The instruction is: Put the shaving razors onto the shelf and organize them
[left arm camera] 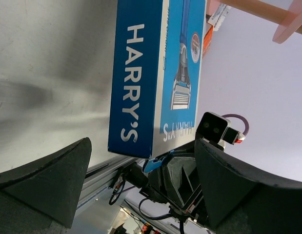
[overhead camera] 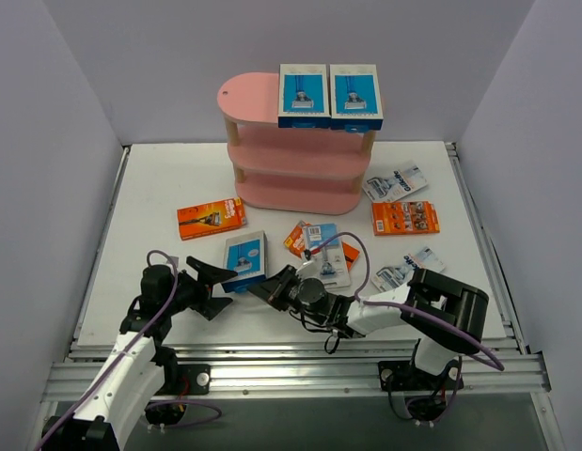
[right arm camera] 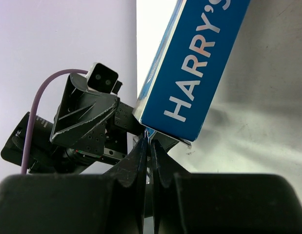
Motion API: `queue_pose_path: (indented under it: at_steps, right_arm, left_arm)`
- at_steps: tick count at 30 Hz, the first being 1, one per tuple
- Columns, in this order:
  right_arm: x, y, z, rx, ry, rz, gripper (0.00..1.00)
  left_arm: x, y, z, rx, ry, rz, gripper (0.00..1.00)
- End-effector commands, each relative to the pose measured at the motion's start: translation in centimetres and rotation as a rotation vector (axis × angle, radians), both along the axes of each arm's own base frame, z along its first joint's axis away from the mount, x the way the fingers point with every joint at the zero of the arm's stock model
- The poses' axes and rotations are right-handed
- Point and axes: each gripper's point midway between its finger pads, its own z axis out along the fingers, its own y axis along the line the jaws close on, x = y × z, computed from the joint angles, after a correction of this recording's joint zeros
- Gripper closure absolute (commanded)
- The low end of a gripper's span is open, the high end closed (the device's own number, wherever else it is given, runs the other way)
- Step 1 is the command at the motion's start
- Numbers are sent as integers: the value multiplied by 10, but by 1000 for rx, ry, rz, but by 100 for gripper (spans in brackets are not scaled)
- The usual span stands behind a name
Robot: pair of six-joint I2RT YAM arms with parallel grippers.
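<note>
Left wrist | my left claw (left arm camera: pixel 143 142) released before box (left arm camera: pixel 141 73) | right claw (right arm camera: pixel 148 146) clenched at its corner | light, stiff: I would take long sides

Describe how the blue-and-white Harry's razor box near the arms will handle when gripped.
The blue-and-white cardboard box is probably stiff: its edges look crisp. Flat and thin, it likely slides rather than rolls on the white table.

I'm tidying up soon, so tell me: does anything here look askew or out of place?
Yes. Near the middle of the table, one grey blister pack lies crookedly across an orange card, overlapping it.
</note>
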Motion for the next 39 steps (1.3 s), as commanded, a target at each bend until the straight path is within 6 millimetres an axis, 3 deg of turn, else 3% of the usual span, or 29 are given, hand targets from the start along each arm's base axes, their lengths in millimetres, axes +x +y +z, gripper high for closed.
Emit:
queue_pose_path:
  at_steps: [1, 7, 9, 12, 19, 35, 38, 39]
  right_arm:
    - [-2, 12, 28, 106, -28, 10, 100]
    - [-11, 12, 23, 119, -17, 21, 100]
    - [-14, 12, 22, 119, -12, 25, 100]
    - [-15, 11, 19, 116, -8, 23, 100]
    - [-23, 6, 1, 105, 21, 25, 100]
    - [-26, 11, 1, 139, 31, 36, 100]
    - [-26, 10, 0, 138, 31, 36, 100]
    - [-26, 10, -2, 136, 34, 35, 100]
  left_arm:
    - [11, 1, 10, 12, -70, 13, 4]
    - [18, 4, 16, 38, -95, 25, 0]
    - [19, 5, 17, 44, -102, 30, 10]
    - [20, 6, 18, 47, -108, 36, 17]
    - [19, 8, 24, 41, -125, 56, 26]
    - [17, 7, 23, 37, -129, 52, 53]
    - [16, 7, 25, 36, -136, 49, 62]
    - [15, 7, 25, 36, -136, 47, 69]
